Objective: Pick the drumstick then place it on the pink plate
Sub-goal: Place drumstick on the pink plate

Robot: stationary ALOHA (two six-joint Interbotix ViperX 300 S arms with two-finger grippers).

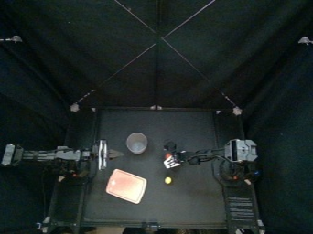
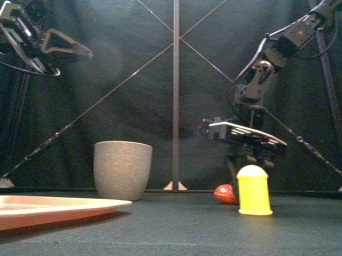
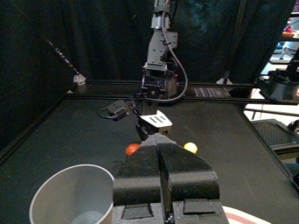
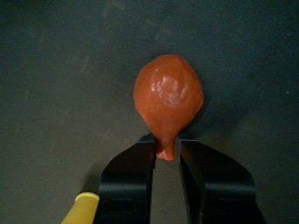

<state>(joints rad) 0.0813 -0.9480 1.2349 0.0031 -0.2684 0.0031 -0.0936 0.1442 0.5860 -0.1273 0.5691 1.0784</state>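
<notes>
The right end effector (image 4: pixel 170 147) is clamped on the thin bone end of the drumstick (image 4: pixel 170 87). Its two jaws are pinched either side of that narrow stem while the fat red body juts out ahead of them. The narrow end looks like the sensible place to take it, since the bulb seems too wide and rounded for the jaws to close on securely. In the front view the drumstick sits low, at or just above the worktop (image 2: pixel 160 228), and whether it has left the surface cannot be told. A yellow toy (image 2: pixel 254 190) stands upright just beside it on the side nearer the front edge, and partly hides it from that camera. Any lift will probably need to go straight up so the toy is not knocked over. The pink plate (image 1: pixel 126 186) lies empty toward the front left of the worktop, well apart from the drumstick, so the carry must pass leftward, likely over or around the yellow toy. A tall grey cup (image 2: pixel 123 170) stands behind the plate, off the direct path. The left end effector (image 3: pixel 163 171) hangs at the left side above the cup and plate, its jaws together and holding nothing, seemingly parked out of the way.
</notes>
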